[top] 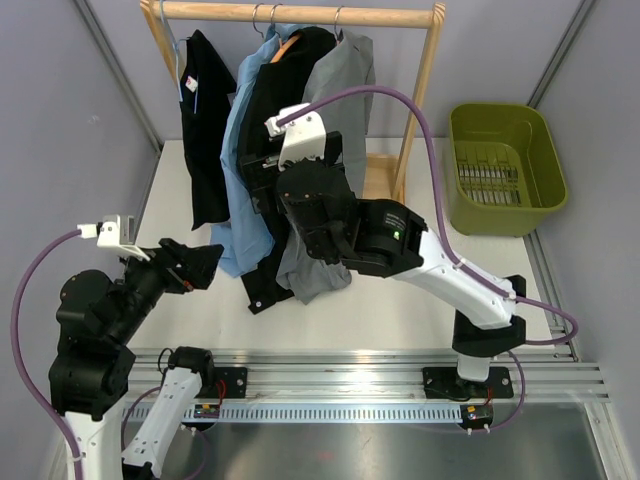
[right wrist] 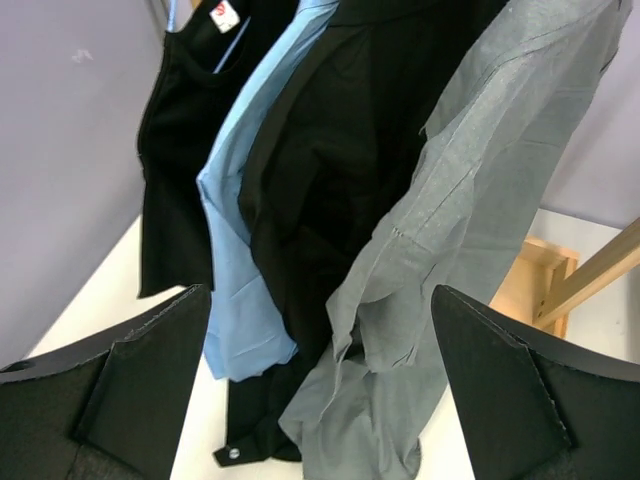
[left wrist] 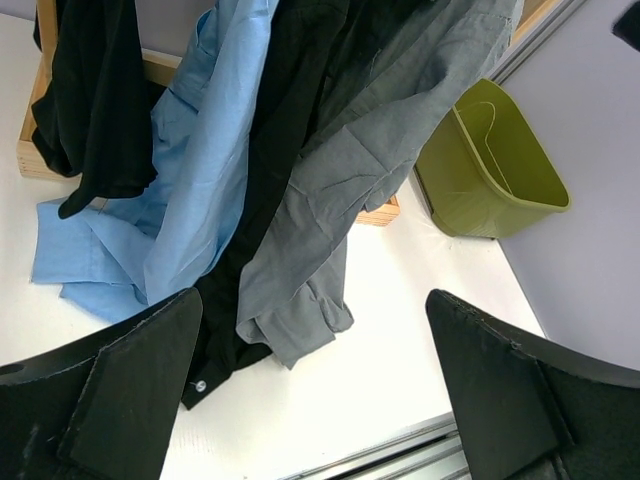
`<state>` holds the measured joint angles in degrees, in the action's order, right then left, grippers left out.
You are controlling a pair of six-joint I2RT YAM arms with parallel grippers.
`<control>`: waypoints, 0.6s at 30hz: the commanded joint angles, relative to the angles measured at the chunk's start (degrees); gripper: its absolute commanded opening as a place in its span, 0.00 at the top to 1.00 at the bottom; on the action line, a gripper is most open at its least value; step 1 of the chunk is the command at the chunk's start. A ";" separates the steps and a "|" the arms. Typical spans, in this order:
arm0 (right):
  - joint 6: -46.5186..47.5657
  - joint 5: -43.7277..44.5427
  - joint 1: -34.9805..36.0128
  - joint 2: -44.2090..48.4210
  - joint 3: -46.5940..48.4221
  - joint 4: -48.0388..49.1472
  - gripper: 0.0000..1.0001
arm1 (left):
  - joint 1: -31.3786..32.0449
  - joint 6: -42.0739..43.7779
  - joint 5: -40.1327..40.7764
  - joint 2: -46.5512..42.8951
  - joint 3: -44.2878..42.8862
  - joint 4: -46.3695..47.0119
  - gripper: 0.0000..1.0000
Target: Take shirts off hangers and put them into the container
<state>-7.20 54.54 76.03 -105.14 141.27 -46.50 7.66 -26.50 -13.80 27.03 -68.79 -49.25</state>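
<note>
**Grippers.** The right gripper stands with its jaws spread wide and nothing between them. It is raised in front of the hanging row, facing the grey shirt and the black shirt beside it. It is close to the cloth, but no contact can be confirmed. The left gripper is likewise spread and empty. It is raised near the left edge of the table, aimed at the lower ends of the garments and apart from them.

**Shirts.** Four hang from the wooden rail at the far side of the table. From left to right in the top view they are a black shirt, the light blue shirt, the second black shirt and the grey shirt. Metal hooks show over the rail, and a bit of an orange hanger shows at the collar of the second black shirt. A light blue one shows at the leftmost black shirt. The other hangers are covered by cloth. The tails of the light blue, grey and middle black shirts trail onto the table top in front of the rack's wooden base tray.

**Container.** The olive-green tub stands toward the far right corner of the table, to the right of the rack and well apart from both grippers. Its slotted bottom is bare and no shirt lies in it.

**Progress.** As far as the views show, no part of the task is done: every visible shirt is on the rail and none is in the tub. All four remain to be removed and put in. The right gripper appears best placed to start with the grey shirt.
</note>
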 commanded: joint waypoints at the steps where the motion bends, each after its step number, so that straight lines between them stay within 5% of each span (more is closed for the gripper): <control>1: 3.86 2.50 -1.67 -1.38 2.87 3.43 0.00 | 0.16 -0.48 -2.28 -0.83 0.33 2.41 0.01; 12: -5.79 -8.65 -15.73 -8.67 16.48 -4.90 0.01 | 0.16 -1.27 -2.37 -1.98 2.00 3.38 0.01; 18: -13.27 -22.28 -21.97 -9.02 13.06 -5.18 0.01 | 0.16 -1.18 -1.84 -2.15 1.91 2.76 0.01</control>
<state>-15.92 40.71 55.55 -113.43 154.47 -50.37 7.66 -27.49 -14.39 25.45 -66.98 -49.10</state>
